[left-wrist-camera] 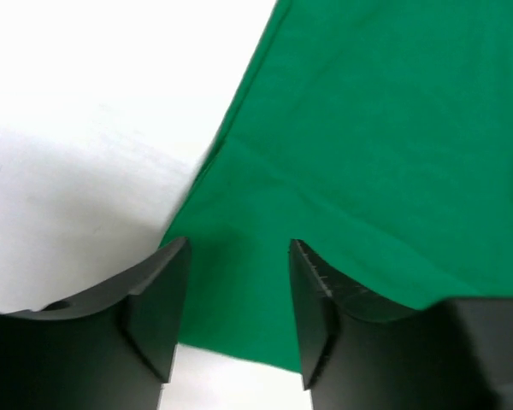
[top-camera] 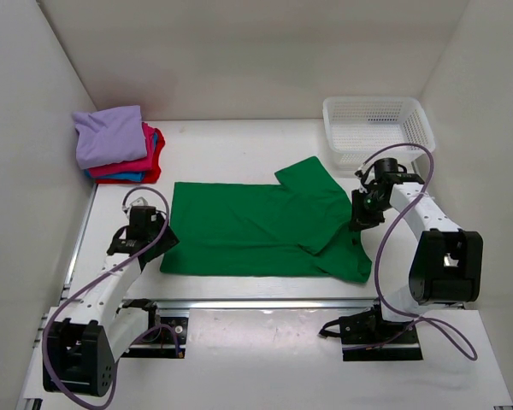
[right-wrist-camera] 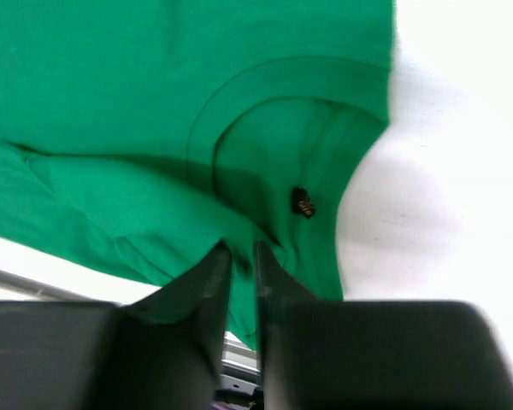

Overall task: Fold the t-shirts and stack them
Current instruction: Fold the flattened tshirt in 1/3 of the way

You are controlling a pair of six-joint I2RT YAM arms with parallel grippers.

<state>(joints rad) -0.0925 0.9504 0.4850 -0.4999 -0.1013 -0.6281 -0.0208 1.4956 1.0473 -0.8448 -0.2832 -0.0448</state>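
A bright green t-shirt [top-camera: 248,226] lies spread across the middle of the table, its right part folded back over itself. My left gripper [top-camera: 158,235] is open at the shirt's left edge; in the left wrist view the gripper [left-wrist-camera: 239,256] has the shirt's corner [left-wrist-camera: 368,128] lying between its spread fingers. My right gripper [top-camera: 360,218] is at the shirt's right edge. In the right wrist view the gripper [right-wrist-camera: 242,252] is shut on a fold of green cloth [right-wrist-camera: 154,102] beside the collar. A folded stack sits at the back left: lavender [top-camera: 109,135] on top, pink-red [top-camera: 147,152] and blue [top-camera: 128,176] below.
A white plastic mesh basket [top-camera: 376,128] stands at the back right, just behind my right arm. White walls close in the table on the left, back and right. A metal rail [top-camera: 265,302] runs along the near edge in front of the shirt.
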